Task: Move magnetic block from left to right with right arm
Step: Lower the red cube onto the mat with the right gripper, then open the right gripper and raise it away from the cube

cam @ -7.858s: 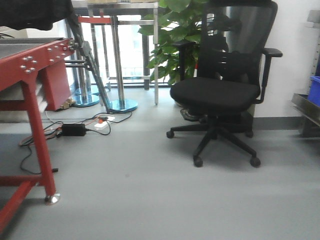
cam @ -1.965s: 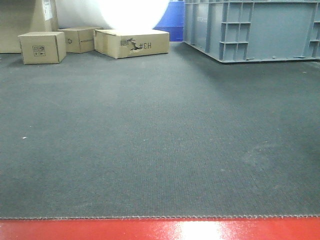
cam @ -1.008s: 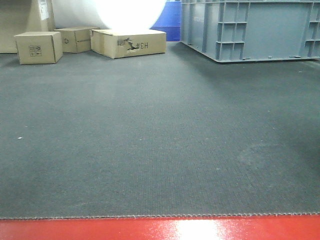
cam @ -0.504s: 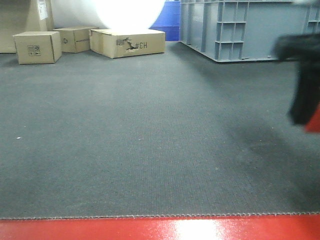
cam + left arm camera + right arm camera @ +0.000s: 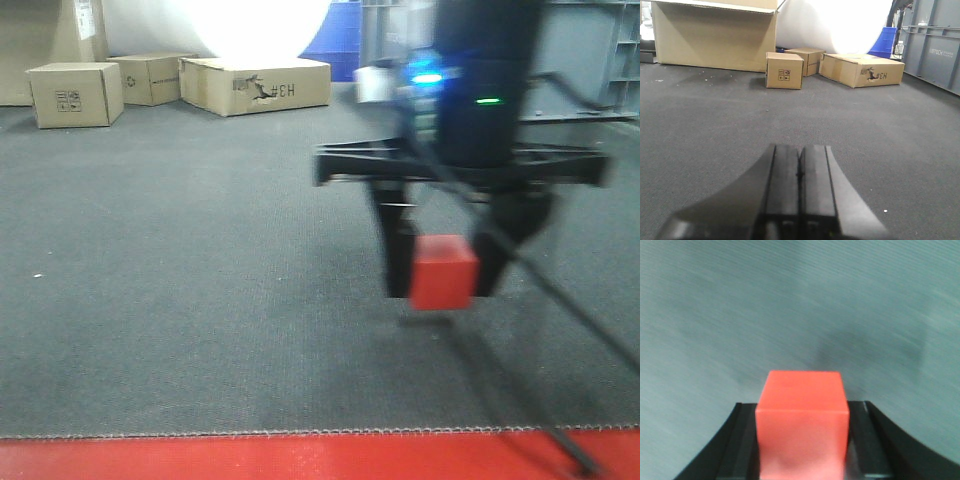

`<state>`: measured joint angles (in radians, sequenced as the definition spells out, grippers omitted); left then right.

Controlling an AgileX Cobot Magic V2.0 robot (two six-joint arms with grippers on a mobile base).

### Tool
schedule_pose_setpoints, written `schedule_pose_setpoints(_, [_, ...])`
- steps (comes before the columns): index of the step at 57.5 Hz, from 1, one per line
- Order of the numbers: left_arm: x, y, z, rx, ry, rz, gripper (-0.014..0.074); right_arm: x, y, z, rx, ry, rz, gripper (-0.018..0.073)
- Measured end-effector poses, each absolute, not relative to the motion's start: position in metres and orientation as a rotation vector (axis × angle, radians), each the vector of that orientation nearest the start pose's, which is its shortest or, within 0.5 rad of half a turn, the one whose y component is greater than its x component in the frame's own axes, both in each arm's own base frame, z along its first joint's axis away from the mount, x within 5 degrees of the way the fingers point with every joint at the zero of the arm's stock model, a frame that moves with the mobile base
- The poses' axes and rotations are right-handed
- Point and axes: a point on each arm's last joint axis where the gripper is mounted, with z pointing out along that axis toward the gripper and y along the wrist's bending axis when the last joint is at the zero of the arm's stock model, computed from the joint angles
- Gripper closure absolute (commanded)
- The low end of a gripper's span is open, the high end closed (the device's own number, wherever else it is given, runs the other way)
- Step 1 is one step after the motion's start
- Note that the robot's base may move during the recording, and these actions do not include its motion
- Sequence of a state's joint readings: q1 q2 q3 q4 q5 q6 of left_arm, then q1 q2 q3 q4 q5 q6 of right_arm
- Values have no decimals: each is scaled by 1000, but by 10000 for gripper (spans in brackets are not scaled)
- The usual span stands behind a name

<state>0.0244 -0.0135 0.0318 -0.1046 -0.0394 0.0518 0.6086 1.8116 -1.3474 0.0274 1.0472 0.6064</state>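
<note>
Right hand (image 5: pixel 445 270) grips the magnetic block (image 5: pixel 443 272) between both fingers, seemingly held clear of the dark surface (image 5: pixel 200 300) for carrying | block toward 4 o'clock in the front view | left hand (image 5: pixel 800 192) closed, empty, idle | cardboard boxes (image 5: pixel 255 85) at 11 o'clock

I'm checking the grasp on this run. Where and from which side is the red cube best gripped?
Grip two opposite flat side faces of the magnetic block, coming from above, as the right end effector does now: its fingers sit flush on parallel faces, cube centred between them. The faces look identical, so any opposite pair should serve.
</note>
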Motion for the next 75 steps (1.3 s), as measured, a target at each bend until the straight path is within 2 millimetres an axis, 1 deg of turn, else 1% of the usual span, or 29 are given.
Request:
schedule_pose_setpoints(8, [56, 2, 207, -60, 1462, -20, 722, 307, 228, 224, -14, 3052, 154, 328])
schedule_pose_setpoints(17, [56, 2, 207, -60, 1462, -20, 722, 314, 245, 222, -26, 3062, 185, 319])
schedule_pose_setpoints(21, [56, 2, 207, -60, 1462, -20, 722, 315, 248, 220, -29, 3066, 189, 260])
schedule_pose_setpoints(29, [56, 2, 207, -60, 1462, -20, 722, 315, 249, 219, -31, 3072, 184, 50])
schedule_pose_setpoints(32, [56, 2, 207, -60, 1462, -20, 722, 315, 249, 219, -31, 3072, 184, -6])
schedule_pose_setpoints(35, [56, 2, 207, -60, 1462, -20, 722, 315, 249, 219, -31, 3072, 184, -35])
schedule_pose_setpoints(47, [56, 2, 207, -60, 1462, -20, 722, 315, 249, 219, -31, 3074, 182, -40])
schedule_pose_setpoints(52, [56, 2, 207, -60, 1462, -20, 722, 314, 248, 224, -50, 3061, 189, -40])
schedule_pose_setpoints(57, [56, 2, 207, -60, 1462, -20, 722, 313, 245, 233, -79, 3033, 191, -40])
schedule_pose_setpoints(65, [56, 2, 207, -60, 1462, -20, 722, 308, 238, 256, -169, 2960, 188, -40])
schedule_pose_setpoints(69, [56, 2, 207, -60, 1462, -20, 722, 304, 232, 264, -206, 2929, 193, -40])
schedule_pose_setpoints(75, [56, 2, 207, -60, 1462, -20, 722, 293, 218, 275, -233, 2873, 214, -36])
